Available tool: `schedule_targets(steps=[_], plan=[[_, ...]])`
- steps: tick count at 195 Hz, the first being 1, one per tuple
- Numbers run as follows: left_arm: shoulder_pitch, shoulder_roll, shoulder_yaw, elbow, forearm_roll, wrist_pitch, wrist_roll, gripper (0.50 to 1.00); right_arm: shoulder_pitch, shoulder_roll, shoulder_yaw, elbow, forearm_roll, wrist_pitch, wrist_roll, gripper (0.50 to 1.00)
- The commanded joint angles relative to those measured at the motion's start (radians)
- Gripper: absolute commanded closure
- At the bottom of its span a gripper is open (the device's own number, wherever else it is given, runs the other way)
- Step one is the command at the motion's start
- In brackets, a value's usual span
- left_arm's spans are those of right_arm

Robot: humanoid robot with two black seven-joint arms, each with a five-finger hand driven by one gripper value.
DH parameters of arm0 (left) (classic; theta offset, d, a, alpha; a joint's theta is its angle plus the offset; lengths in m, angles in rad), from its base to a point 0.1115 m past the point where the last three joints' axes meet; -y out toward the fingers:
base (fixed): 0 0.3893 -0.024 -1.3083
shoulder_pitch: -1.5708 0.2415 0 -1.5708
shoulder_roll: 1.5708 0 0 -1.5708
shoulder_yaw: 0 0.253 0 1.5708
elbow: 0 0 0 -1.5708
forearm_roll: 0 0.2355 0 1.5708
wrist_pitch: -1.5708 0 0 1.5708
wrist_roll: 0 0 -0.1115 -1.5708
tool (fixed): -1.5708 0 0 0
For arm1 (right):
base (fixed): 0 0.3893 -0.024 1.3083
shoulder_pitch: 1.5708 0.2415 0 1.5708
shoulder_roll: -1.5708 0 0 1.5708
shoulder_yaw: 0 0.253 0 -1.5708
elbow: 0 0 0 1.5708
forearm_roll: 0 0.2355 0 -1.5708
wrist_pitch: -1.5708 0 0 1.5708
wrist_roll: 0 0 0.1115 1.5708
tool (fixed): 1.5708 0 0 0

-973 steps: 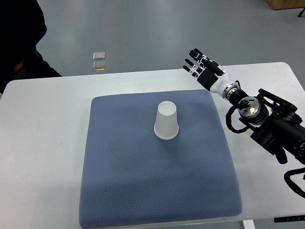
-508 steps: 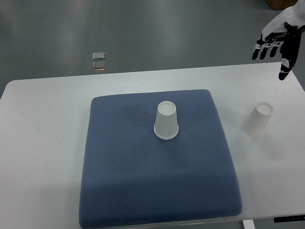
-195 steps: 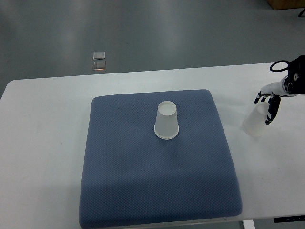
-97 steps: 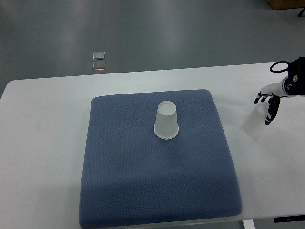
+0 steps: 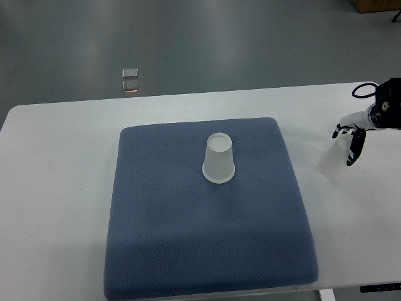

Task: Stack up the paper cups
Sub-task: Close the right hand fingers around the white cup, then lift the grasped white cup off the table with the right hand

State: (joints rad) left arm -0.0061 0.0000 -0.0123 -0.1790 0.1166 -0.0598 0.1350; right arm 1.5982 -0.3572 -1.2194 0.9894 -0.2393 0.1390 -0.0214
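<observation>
White paper cup (image 5: 218,159) inverted on blue pad (image 5: 163,238). Second paper cup (image 5: 334,160) inverted under right hand (image 5: 351,139); fingers (image 5: 354,149) wrapped around its top. Arm cut off at frame edge.

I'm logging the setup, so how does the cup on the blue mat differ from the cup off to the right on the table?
The cup on the mat stands free on the blue mat; the cup on the table sits on the bare white table. The mat cup is untouched; the right hand closes around the table cup's top. Both are white, upside down, similar in size.
</observation>
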Motion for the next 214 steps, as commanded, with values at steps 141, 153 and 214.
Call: schedule_targets(steps=[141, 153, 214], plan=[[0.000, 0.000, 0.002, -0.002, 0.000, 0.000, 0.000, 0.500, 0.264, -0.005, -0.026, 0.097, -0.009, 0.109, -0.002, 0.801], [0.000, 0.000, 0.002, -0.002, 0.001, 0.000, 0.000, 0.500, 0.353, -0.006, -0.045, 0.130, -0.011, 0.152, -0.002, 0.799], [-0.002, 0.000, 0.002, -0.002, 0.000, 0.000, -0.002, 0.500, 0.701, -0.008, -0.075, 0.163, -0.018, 0.412, 0.000, 0.793]])
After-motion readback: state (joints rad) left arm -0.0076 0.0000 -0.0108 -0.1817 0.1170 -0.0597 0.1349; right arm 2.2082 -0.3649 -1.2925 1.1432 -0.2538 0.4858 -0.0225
